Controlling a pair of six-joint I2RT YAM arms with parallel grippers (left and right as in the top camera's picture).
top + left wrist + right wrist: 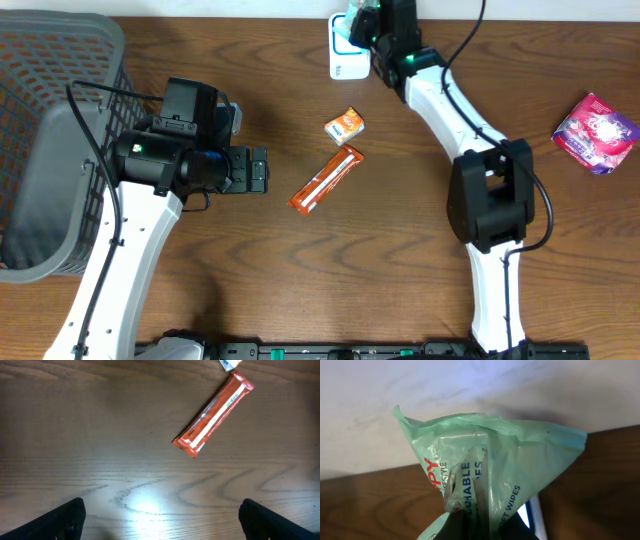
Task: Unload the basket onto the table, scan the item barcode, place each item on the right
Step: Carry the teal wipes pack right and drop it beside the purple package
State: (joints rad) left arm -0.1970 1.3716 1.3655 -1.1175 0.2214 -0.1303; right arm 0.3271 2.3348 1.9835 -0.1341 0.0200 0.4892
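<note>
The right end effector (365, 25) pinches one green wipes pack (490, 460) beside one white device (343, 62). The left end effector (258, 170), spread wide, has one orange bar (328, 179) just ahead and one basket (60, 150) behind it.

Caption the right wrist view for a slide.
Right pincer shut on a green wipes packet, wooden table behind.

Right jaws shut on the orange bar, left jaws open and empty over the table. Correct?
Not quite. The right jaws are shut on the green wipes pack, per the right wrist view; the orange bar lies loose on the table. The left jaws are open and empty, as stated.
</note>
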